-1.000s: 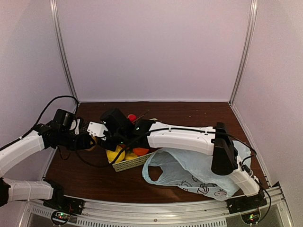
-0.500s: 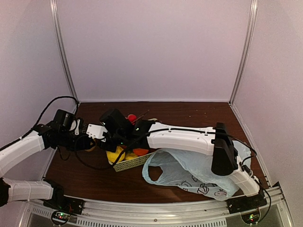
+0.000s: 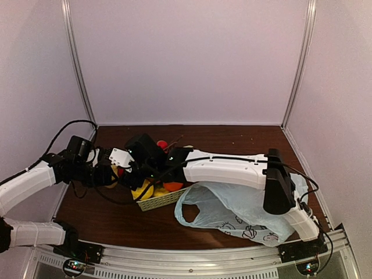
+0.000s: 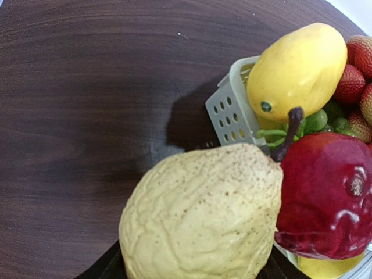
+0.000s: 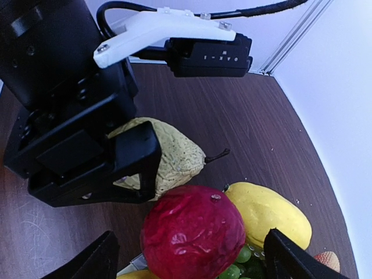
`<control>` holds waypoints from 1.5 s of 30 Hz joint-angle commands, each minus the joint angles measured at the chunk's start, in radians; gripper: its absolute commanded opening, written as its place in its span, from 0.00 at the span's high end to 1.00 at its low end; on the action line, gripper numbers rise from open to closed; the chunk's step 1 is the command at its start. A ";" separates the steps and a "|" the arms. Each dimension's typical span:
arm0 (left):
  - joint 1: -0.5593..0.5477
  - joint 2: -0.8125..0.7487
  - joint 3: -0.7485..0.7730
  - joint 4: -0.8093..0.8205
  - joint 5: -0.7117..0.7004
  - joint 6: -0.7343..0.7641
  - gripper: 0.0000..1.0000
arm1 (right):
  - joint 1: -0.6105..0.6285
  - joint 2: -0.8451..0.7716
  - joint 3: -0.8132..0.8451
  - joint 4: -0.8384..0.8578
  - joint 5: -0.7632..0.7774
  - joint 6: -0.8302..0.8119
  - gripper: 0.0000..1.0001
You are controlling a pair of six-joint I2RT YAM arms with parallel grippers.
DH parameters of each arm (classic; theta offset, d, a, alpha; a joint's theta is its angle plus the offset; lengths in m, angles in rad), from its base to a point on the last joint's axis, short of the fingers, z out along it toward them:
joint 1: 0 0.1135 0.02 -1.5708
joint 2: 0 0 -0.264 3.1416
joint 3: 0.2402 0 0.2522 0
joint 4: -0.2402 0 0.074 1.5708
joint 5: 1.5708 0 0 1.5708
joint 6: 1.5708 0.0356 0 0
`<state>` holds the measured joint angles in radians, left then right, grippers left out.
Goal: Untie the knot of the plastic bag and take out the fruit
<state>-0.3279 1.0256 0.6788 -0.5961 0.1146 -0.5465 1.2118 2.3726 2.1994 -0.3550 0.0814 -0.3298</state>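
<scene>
Left gripper [image 3: 107,174] clamped on the lumpy yellow fruit [image 4: 200,215], its stem end pointing at the basket [image 4: 229,113] just to its right; right gripper [image 5: 192,258] spread wide around the red fruit [image 5: 192,232], gripping nothing; plastic bag [image 3: 232,212] lies slack on the basket's far right side

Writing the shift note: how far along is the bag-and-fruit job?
Done: the plastic bag lies untied, handles open; mango and strawberries sit in the basket. In hand: the left gripper holds a pear; the open right gripper hangs over a red fruit. Left: setting the pear down; bag's contents unclear.
</scene>
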 commanded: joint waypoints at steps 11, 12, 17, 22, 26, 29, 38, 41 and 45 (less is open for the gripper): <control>0.006 -0.035 -0.035 0.030 -0.066 -0.052 0.44 | -0.028 -0.175 -0.120 0.116 -0.145 0.190 0.09; 0.006 -0.041 -0.040 0.040 -0.054 -0.050 0.44 | -0.029 -0.180 -0.125 0.120 -0.148 0.197 0.09; 0.006 -0.037 -0.041 0.051 -0.022 -0.026 0.45 | -0.032 -0.200 -0.143 0.131 -0.149 0.218 0.09; 0.006 -0.038 -0.048 0.104 0.067 0.021 0.45 | -0.035 -0.203 -0.155 0.136 -0.136 0.237 0.09; 0.005 -0.030 -0.043 0.124 0.108 0.050 0.45 | -0.039 -0.181 -0.143 0.124 -0.129 0.256 0.08; 0.005 -0.018 -0.041 0.125 0.108 0.055 0.45 | -0.047 -0.128 -0.087 0.070 -0.125 0.276 0.07; 0.005 -0.006 -0.041 0.124 0.102 0.056 0.45 | -0.063 -0.023 0.034 -0.060 -0.103 0.329 0.06; 0.006 -0.004 -0.041 0.122 0.103 0.056 0.45 | -0.069 -0.008 0.046 -0.074 -0.107 0.364 0.05; 0.006 -0.008 -0.041 0.122 0.102 0.056 0.45 | -0.073 0.033 0.092 -0.102 -0.114 0.376 0.05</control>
<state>-0.3279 1.0176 0.6430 -0.5159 0.2035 -0.5083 1.1454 2.3699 2.2269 -0.4091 -0.0444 0.0082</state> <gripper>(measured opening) 0.666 0.952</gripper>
